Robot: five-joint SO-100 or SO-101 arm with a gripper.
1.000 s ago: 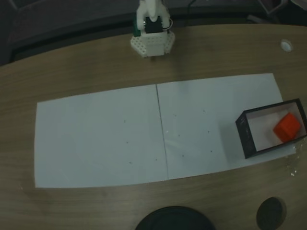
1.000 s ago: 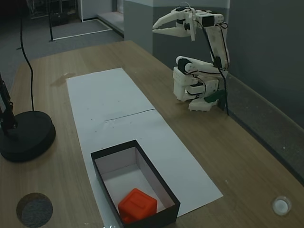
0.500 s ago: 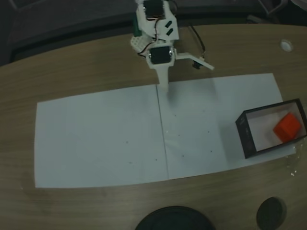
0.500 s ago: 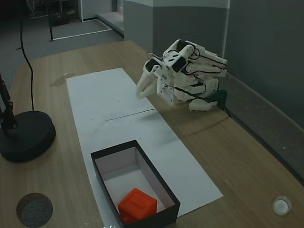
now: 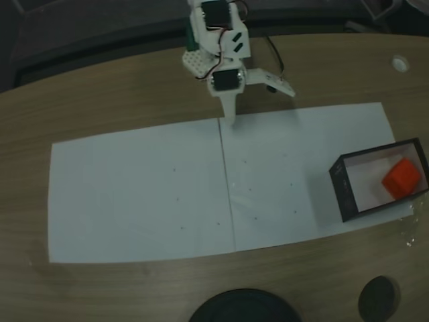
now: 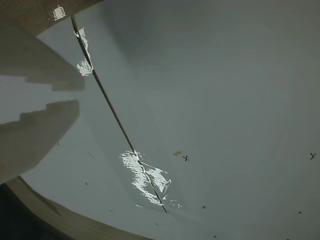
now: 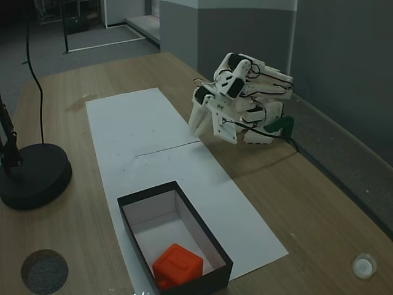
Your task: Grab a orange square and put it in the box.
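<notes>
A: What's different from a moment ago?

B: The arm was stretched up tall a second ago; it has since folded low over its base. In a fixed view the gripper (image 5: 251, 100) sits at the top centre, just above the far edge of the white paper (image 5: 134, 194), and it has drawn back a little toward the base in the last half second.

A: And the orange square?

B: The orange square (image 7: 177, 265) lies in the box (image 7: 206, 228), at the lower centre of a fixed view, against the near end. In the other fixed view it's at the right edge (image 5: 402, 177), well apart from the gripper. It hasn't shifted at all. I'd judge the job done, with the arm only settling to rest.

A: Fingers?

B: Spread apart, one pointing down at the paper's seam and the other angled off to the right. They hold nothing and seem to hang above the paper.
</notes>
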